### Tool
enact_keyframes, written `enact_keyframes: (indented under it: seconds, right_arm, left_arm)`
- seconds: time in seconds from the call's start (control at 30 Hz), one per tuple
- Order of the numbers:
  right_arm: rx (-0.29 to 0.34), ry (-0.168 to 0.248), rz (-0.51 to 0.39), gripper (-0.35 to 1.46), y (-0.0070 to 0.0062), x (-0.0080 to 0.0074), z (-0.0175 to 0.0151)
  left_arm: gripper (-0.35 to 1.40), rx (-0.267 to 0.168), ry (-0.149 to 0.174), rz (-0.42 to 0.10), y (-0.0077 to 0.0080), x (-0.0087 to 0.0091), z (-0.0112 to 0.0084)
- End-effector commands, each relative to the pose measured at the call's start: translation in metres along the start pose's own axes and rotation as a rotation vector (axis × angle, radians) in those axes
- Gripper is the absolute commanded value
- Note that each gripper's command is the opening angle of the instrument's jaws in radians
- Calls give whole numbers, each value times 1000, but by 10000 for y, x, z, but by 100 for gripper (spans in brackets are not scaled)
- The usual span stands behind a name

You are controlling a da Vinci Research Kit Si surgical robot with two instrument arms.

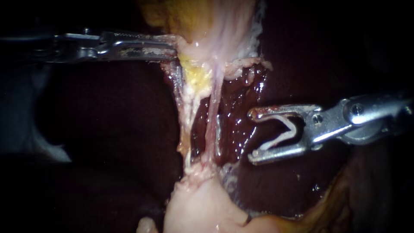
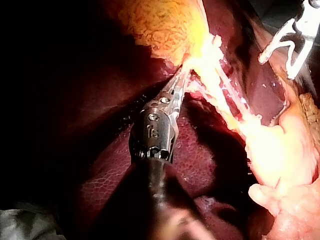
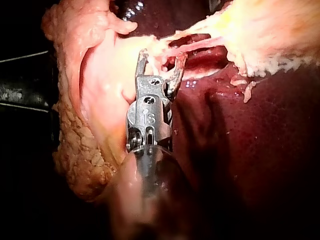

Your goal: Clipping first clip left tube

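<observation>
Left tube [image 1: 184, 113] ran taut below the gallbladder [image 1: 215, 26], no clip on it. Right tube [image 1: 212, 121] lay just beside it. Right instrument [image 1: 254, 136] stood beyond that, apart, jaws spread and carrying an open clip [image 1: 292, 128]. Left instrument [image 1: 174, 47] jaws pinched gallbladder above the left tube. Step judged: approach. Next: clip must pass the right tube and straddle the left tube.

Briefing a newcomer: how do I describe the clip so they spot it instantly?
Find the dark liver at right, where the right instrument enters. Its jaws hold the clip: a white V-shaped strip, unlike the straight tubes nearby.
</observation>
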Motion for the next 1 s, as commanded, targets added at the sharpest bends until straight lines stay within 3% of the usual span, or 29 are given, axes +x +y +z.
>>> enact_keyframes:
  seconds: [0.03, 0.23, 0.43, 0.57, 0.8, 1.0]
  right_arm:
    - [0, 0, 0, 50, 0, 0, 0]
    - [0, 0, 0, 50, 0, 0, 0]
    - [0, 0, 1, 50, 0, 1, 0]
    - [0, 0, 1, 50, 0, 2, -1]
    - [13, -1, 3, 50, -3, 10, 10]
    - [36, 3, 40, 50, -7, 26, 43]
  left_arm:
    - [-35, -3, -1, -1, 0, 1, -3]
    - [-35, -9, -5, -8, 3, 14, -44]
    - [-35, 13, 33, -27, 5, 39, -101]
    - [-35, 27, 43, -43, 5, 50, -125]
    - [-35, 31, 49, -45, 5, 49, -127]
    - [-35, 35, 51, -45, 7, 47, -123]
